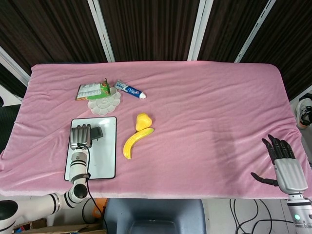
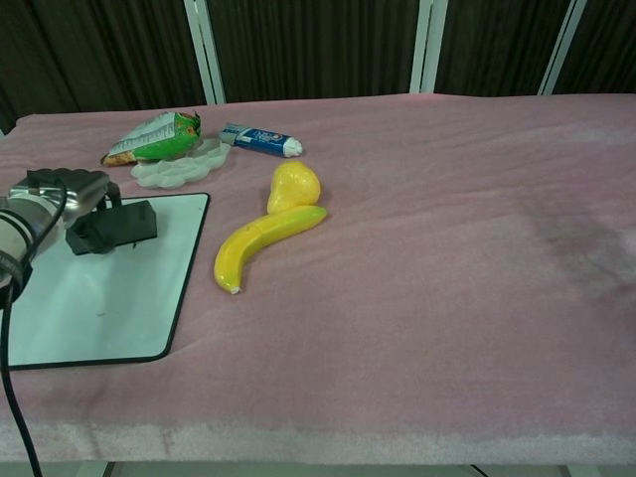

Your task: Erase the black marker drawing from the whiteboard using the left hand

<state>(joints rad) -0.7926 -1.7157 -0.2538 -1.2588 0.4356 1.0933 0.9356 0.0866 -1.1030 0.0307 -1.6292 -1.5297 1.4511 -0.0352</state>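
white rectangular whiteboard with black frame (image 1: 103, 146) (image 2: 99, 288): lower left of frame, flat on pink cloth-covered table (image 1: 204, 107) (image 2: 447, 278). left hand (image 1: 81, 136) (image 2: 62, 194): over upper part of board, fingers wrapped around black block eraser (image 1: 96, 133) (image 2: 114, 228), eraser against board surface. right hand (image 1: 285, 166): lower right of head view, fingers spread, holding nothing. yellow banana (image 1: 134, 143) (image 2: 260, 244) and yellow pear (image 1: 143, 121) (image 2: 293, 186): touching, just right of board. blue-white toothpaste tube (image 1: 130, 89) (image 2: 260, 139): upper left.

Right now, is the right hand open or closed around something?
Open. In the head view the right hand hovers over the table's right side, its fingers spread apart and holding nothing.
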